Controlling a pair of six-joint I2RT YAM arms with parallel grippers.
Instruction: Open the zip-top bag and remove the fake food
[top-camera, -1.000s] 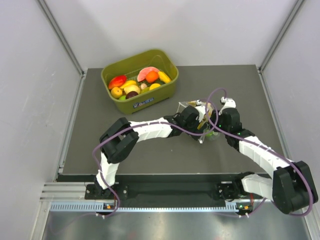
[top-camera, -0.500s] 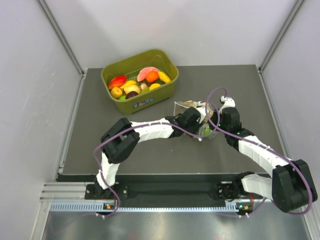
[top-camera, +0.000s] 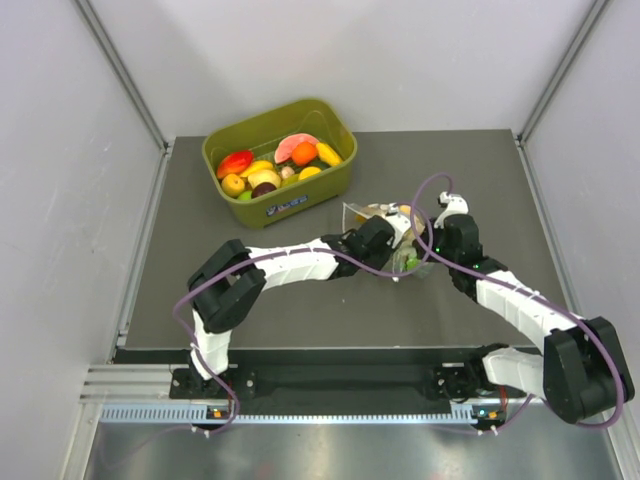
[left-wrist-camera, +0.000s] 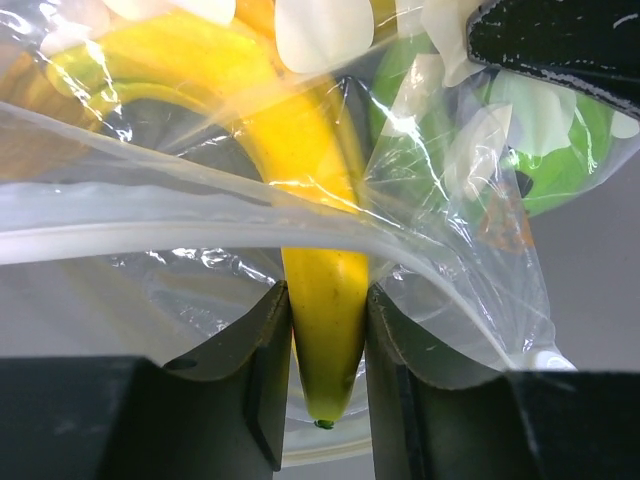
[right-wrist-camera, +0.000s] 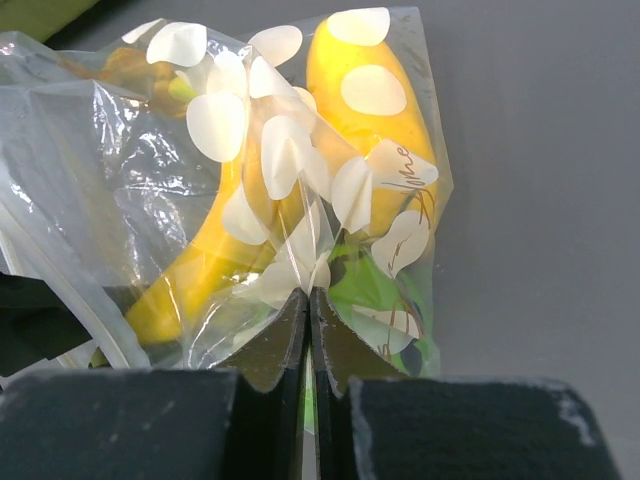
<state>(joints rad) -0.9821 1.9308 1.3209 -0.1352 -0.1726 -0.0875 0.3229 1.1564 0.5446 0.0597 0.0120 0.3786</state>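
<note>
— Grey surface (top-camera: 180, 220) under us; where's our zip-top bag (right-wrist-camera: 290, 170)?
— Pinched tight in our right claw (right-wrist-camera: 308, 300). Our left claw (left-wrist-camera: 328, 315) clamps the banana (left-wrist-camera: 300, 130), which runs straight ahead into the bag.

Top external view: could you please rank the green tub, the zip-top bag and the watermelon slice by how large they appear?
Largest: green tub; then zip-top bag, though partly hidden; smallest: watermelon slice.
</note>
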